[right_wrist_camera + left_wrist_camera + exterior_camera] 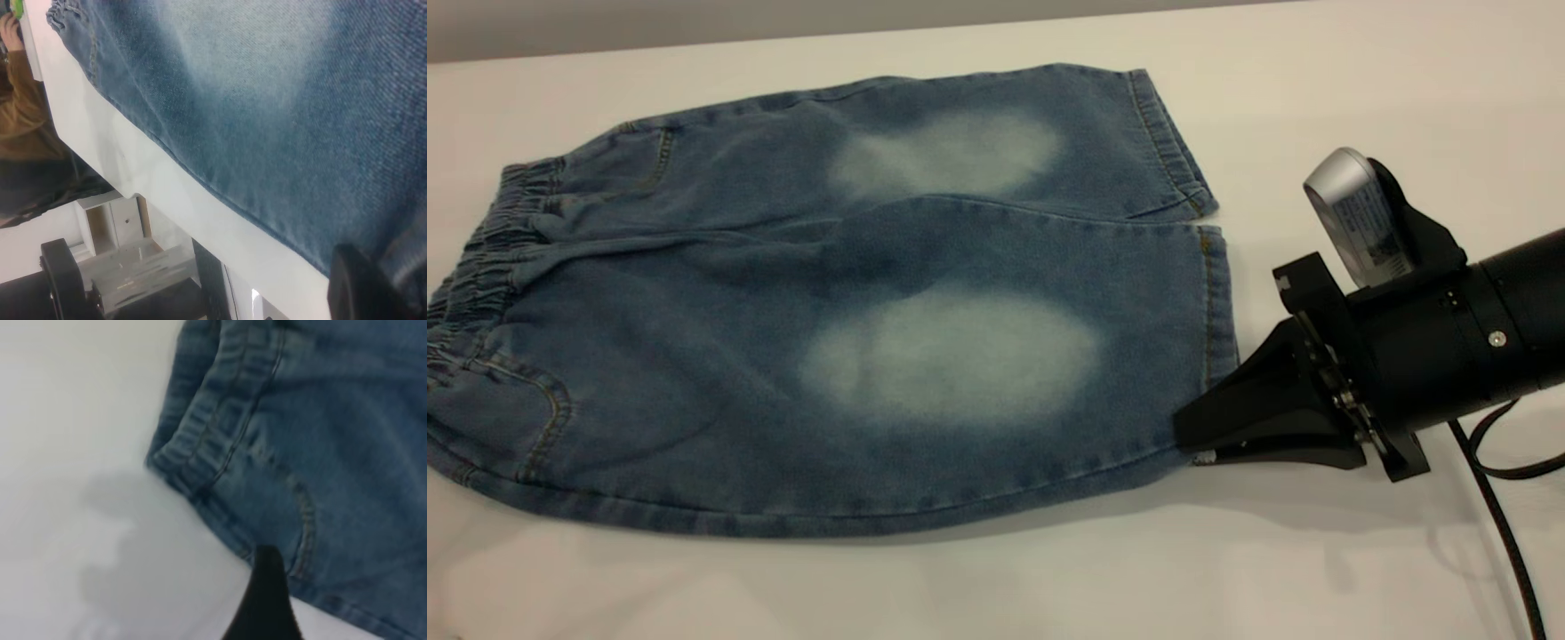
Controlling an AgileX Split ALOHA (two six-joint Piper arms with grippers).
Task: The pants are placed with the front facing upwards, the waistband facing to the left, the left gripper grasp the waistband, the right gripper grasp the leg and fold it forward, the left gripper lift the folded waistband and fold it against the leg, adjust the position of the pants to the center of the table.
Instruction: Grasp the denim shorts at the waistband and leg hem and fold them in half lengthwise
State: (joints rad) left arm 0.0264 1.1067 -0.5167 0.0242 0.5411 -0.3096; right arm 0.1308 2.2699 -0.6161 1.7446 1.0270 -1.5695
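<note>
Beyond my bench's edge I see a white cabinet [113, 223] with open cubbies. A person in a brown sleeve [23, 100] sits nearby.

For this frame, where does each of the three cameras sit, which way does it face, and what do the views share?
Exterior view: above the table, looking down at the pants lying flat, waistband to the left; the right end effector is at the near leg hem.
Left wrist view: on the left arm, looking down at the waistband corner; one black fingertip of the left end effector shows.
Right wrist view: on the right arm, low at the hem, looking along the pants; one fingertip shows.
Shared: all three show the pants.
</note>
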